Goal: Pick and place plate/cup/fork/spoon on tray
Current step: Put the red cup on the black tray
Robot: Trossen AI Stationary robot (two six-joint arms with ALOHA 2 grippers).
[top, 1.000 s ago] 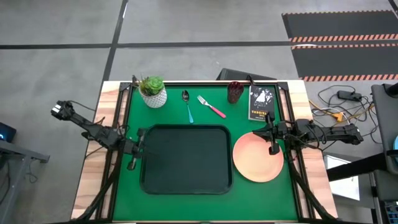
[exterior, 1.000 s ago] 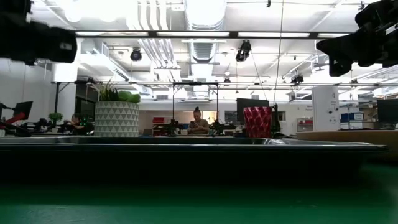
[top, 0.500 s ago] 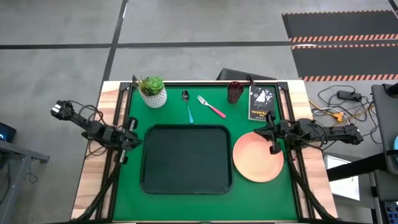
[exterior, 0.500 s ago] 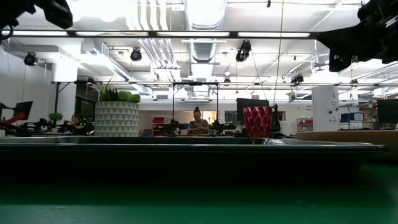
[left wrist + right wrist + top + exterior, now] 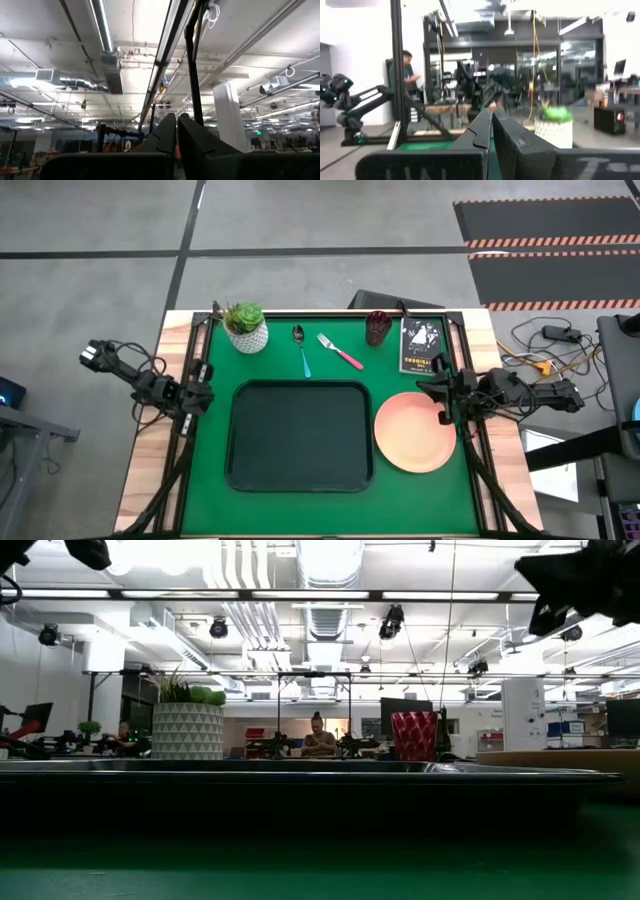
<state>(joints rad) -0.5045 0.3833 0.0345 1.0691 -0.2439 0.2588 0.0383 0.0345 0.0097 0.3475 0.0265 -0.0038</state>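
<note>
— High view first, nearest things: what's where?
— Closest is the tray, bare, mid-table; the plate lies just beside its right edge on the green mat.
— And the arms?
— Right gripper hangs over the plate's far rim, fingers pressed together (the wrist view shows it). Left gripper sits at the table's left edge, fingers together too.
— Farther back?
— Spoon, fork, cup in a row along the far side

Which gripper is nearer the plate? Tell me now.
Right. The right gripper hangs over the plate at its far right rim, fingers shut. The left gripper sits at the table's left edge, beyond the tray, far from the plate.
</note>
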